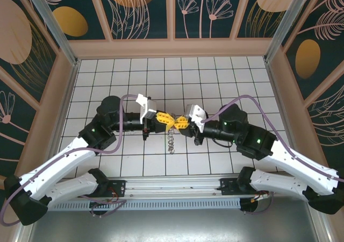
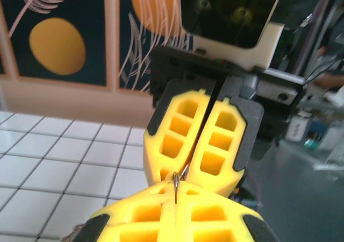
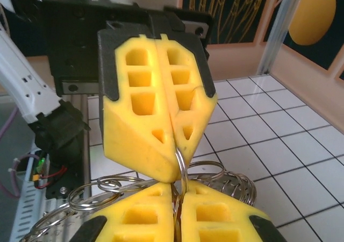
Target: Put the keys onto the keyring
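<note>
We are seeing the white tiled table [image 1: 215, 75] boxed in by a wooden far wall [image 1: 172, 47], a left wall [image 1: 56, 102] and a right wall [image 1: 287, 91], with a metal rail [image 1: 172, 184] running along the near edge between the arm bases. The two grippers are meeting tip to tip over the middle of the table, well apart from every wall, with bare tiles lying open on the far side and to both sides. The left gripper [image 1: 167, 120] [image 2: 175, 199] [image 3: 173, 166] is reaching in from the left with its yellow fingers [image 3: 140, 107] pressed fully together, pinching a thin wire loop of the keyring [image 1: 171, 142] [image 3: 232, 182] at their tips. The right gripper [image 1: 178, 123] [image 2: 185, 172] [image 3: 177, 196] is closing just as tightly on the same wire from the right. The keyring is showing as a bunch of linked silvery wire rings, hanging beneath the joined fingertips and trailing toward the near side. We are not managing to make out the keys among the rings.
</note>
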